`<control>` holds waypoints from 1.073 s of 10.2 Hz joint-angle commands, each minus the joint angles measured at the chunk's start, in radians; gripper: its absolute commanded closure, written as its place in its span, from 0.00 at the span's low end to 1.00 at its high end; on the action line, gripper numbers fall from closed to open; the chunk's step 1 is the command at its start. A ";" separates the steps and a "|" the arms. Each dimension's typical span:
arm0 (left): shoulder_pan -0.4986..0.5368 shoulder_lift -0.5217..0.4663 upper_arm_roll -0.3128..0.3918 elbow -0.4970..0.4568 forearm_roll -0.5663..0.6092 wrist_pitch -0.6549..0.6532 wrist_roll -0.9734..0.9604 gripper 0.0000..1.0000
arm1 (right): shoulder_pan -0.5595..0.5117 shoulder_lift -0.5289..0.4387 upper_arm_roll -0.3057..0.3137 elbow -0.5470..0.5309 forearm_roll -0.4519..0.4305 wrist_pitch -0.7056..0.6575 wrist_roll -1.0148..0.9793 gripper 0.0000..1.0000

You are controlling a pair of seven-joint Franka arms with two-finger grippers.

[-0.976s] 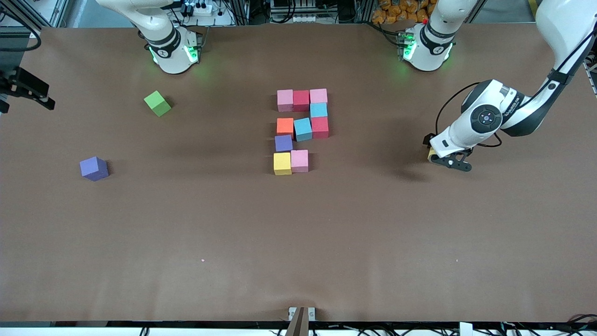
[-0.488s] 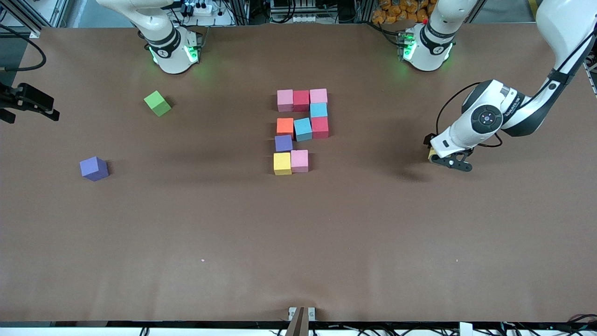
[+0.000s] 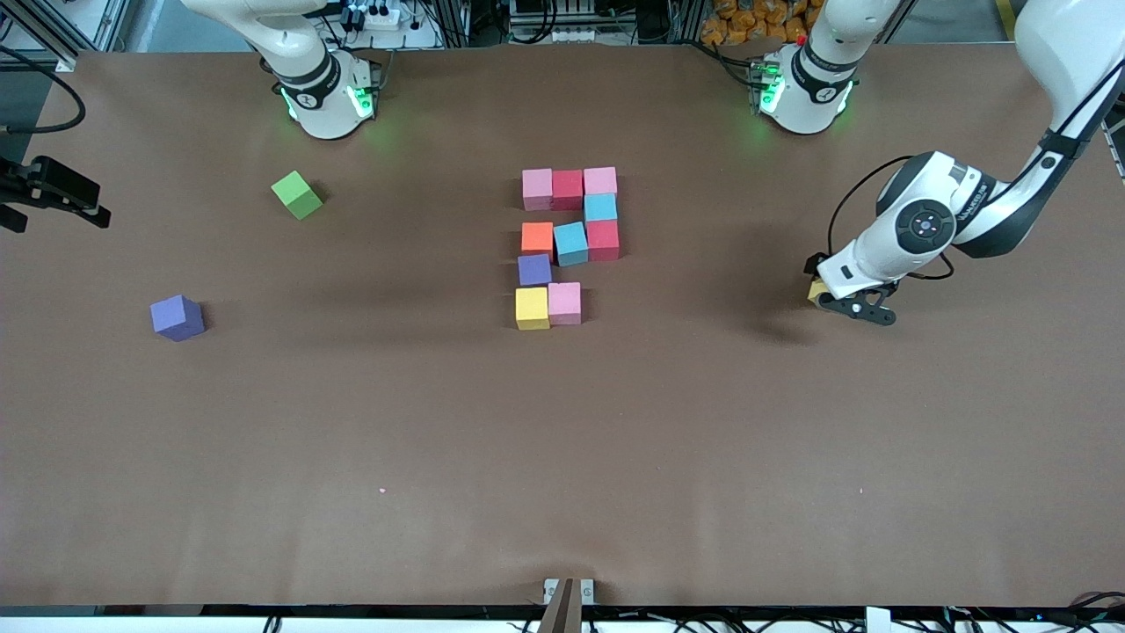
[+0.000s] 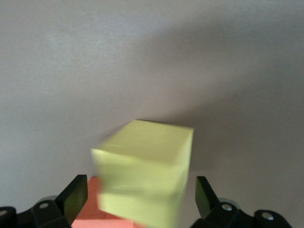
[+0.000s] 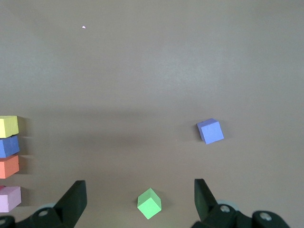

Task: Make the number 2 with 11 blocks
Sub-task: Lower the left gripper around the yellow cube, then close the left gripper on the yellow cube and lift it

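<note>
1. Table [image 3: 562, 457]: brown matte surface carrying all items.
2. Number 2 [image 3: 569, 246], incomplete: ten cubes at table centre, touching one another.
3. Its row nearest the front camera holds one yellow block [image 3: 532, 308] and one pink block [image 3: 564, 302].
4. Lime-green cube [image 3: 297, 194]: toward the right arm's end.
5. Loose purple block [image 3: 177, 317]: same end, nearer the front camera, well apart from the lime-green cube.

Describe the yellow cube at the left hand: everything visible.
The yellow cube is a small matte block, pale yellow, plain-faced. It sits between the fingers of the left hand, toward the left arm's end of the table, apart from the digit. Contact with fingers or table cannot be told.
</note>
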 commanded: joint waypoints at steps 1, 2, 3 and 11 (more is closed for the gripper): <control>0.012 -0.034 -0.004 0.009 0.011 -0.020 0.041 0.00 | -0.009 0.000 0.006 0.011 -0.002 -0.004 -0.004 0.00; 0.013 -0.033 -0.004 0.009 0.010 -0.020 0.041 0.00 | -0.009 0.000 0.006 0.011 -0.003 -0.004 -0.004 0.00; 0.013 -0.024 -0.004 0.009 0.010 -0.020 0.038 0.00 | -0.009 0.000 0.006 0.011 -0.003 -0.004 -0.004 0.00; 0.009 0.058 0.020 0.023 0.020 0.011 0.023 0.00 | -0.027 0.000 0.006 0.011 0.006 -0.004 -0.003 0.00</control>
